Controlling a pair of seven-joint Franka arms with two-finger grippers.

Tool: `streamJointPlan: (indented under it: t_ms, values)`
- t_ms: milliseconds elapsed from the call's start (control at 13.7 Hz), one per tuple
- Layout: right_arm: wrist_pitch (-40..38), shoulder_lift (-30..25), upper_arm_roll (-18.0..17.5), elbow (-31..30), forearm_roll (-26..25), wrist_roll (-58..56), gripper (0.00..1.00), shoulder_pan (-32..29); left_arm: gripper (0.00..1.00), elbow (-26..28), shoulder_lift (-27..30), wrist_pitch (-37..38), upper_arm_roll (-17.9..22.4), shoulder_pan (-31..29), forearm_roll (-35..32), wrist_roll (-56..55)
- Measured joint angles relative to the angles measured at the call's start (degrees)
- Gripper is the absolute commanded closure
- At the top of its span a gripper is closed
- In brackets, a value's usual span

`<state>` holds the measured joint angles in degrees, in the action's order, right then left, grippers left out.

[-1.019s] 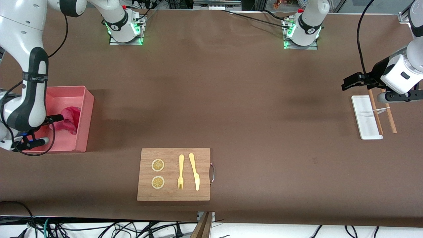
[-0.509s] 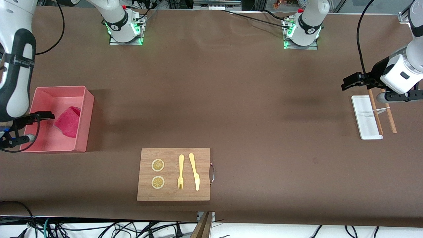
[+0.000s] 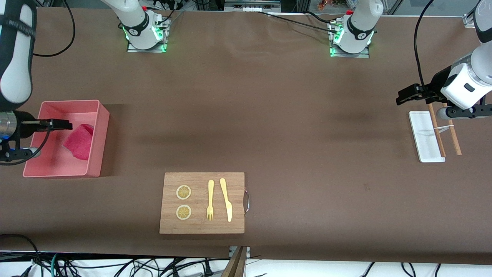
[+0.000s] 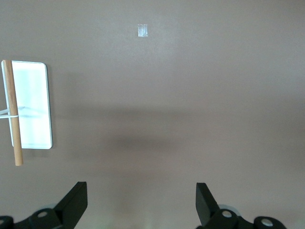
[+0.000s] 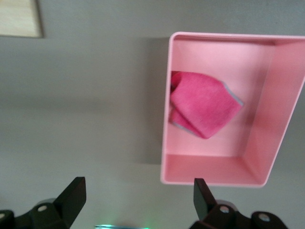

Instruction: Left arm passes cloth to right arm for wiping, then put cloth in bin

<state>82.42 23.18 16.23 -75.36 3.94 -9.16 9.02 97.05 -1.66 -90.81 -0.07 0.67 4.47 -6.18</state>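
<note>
Over the bin [image 3: 100, 144], the right gripper [image 3: 57, 125] hangs spread and empty above the cloth [image 3: 79, 142] lying folded inside, soft, light, best pinched at a raised fold, while near the white tray [image 3: 423, 143] the left gripper [image 3: 406, 95] waits, fingers apart.

Right arm [image 3: 15, 57]: white shell, black joint sections, silver wrist cylinder, black cable looped alongside. Left arm [image 3: 467, 82]: all-white boxy wrist housing, one small dark marking, black cable trailing overhead. Both bases white with black collars, green lights on metal plates.
</note>
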Motion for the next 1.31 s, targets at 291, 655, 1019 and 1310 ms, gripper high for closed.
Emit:
streamJointPlan:
  t_ms: [291, 655, 1019, 1310]
  values:
    - [-2.0, -6.8, -8.4, -0.2, -1.0, 4.9, 0.00, -3.9, 0.00, -0.3, 0.1, 0.0, -0.8, 0.0, -3.0, 0.0]
    - [-1.9, -11.4, -11.1, -0.3, -4.0, 4.9, 0.00, -6.4, 0.00, -0.3, 0.4, 0.0, -0.8, -0.1, -3.3, 0.0]
    - [-2.0, -15.2, -13.2, -2.8, -4.1, 5.5, 0.00, -10.1, 0.00, -1.0, 0.4, 0.0, -0.8, -0.1, -3.3, 0.0]
    - [-2.0, -15.5, -16.7, -4.0, -4.1, 13.4, 0.00, -10.2, 0.00, -2.0, 0.4, -0.1, -0.5, -0.3, -4.0, 0.0]
